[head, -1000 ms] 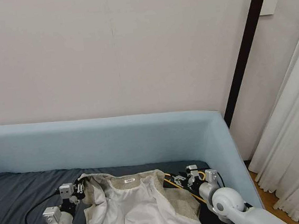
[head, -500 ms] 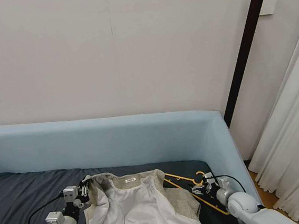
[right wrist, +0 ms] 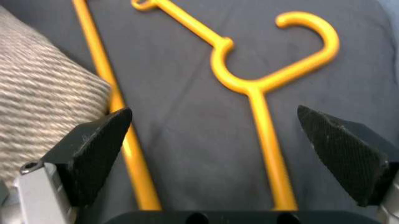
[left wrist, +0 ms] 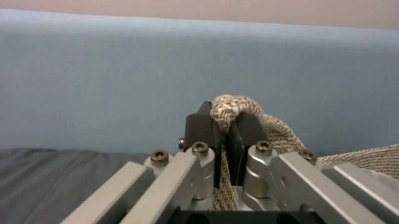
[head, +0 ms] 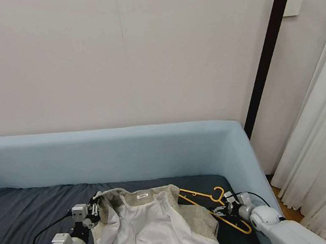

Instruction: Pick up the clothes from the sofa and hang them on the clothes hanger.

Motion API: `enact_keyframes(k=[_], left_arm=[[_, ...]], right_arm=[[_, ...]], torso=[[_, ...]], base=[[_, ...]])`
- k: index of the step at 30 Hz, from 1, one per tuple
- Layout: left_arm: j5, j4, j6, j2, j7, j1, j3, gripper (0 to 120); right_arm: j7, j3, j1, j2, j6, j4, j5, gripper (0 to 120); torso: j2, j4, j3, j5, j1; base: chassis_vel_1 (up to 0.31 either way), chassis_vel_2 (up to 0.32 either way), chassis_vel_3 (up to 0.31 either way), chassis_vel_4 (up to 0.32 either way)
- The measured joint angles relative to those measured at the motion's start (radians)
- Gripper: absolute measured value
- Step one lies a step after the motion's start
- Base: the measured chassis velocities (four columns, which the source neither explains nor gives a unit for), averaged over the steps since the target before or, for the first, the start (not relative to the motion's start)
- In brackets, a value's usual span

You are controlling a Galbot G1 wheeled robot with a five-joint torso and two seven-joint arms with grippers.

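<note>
Left wrist view has the left claw clamped shut on a bunched fold of the knitted jacket, close to the sofa backrest. In the head view the jacket lies open, lining up, on the dark seat cushion. The right claw is spread wide just above the orange hanger, which lies flat on the cushion with 1 bar along the jacket's edge. The left pinch sits near the pad tips, so a lift could let the knit slip free. The flat hanger offers little to get under, so a closing claw could skid off it or snag fabric.
</note>
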Motion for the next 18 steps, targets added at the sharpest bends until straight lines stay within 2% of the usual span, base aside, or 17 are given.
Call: enact_keyframes(k=[7,11,14,16,18], left_arm=[[0.008,-0.011,-0.003,-0.007,0.002,0.006,0.000,2],[0.012,-0.013,-0.004,-0.007,0.002,0.007,0.001,2],[0.012,-0.015,-0.005,-0.004,0.002,0.008,0.001,2],[0.012,-0.016,-0.006,-0.002,0.003,0.008,0.001,2],[0.012,-0.016,-0.008,-0.001,0.003,0.007,0.000,2]], right_arm=[[-0.016,-0.002,0.030,0.019,0.000,-0.067,-0.028,99],[-0.019,-0.004,0.043,0.030,-0.005,-0.100,-0.043,88],[-0.033,-0.003,0.058,0.041,-0.012,-0.145,-0.068,74],[-0.040,-0.002,0.061,0.044,-0.013,-0.155,-0.076,71],[-0.046,0.002,0.065,0.049,-0.015,-0.167,-0.081,61]], torso=[[0.000,0.0000,0.000,0.0001,0.000],[0.000,0.0002,0.000,0.0001,0.000],[0.000,0.0001,0.000,0.0000,0.000],[0.000,0.0002,0.000,0.0001,0.000],[0.000,0.0002,0.000,0.0000,0.000]], base=[[0.000,0.000,0.000,0.000],[0.000,0.000,0.000,0.000],[0.000,0.000,0.000,0.000],[0.000,0.000,0.000,0.000],[0.000,0.000,0.000,0.000]])
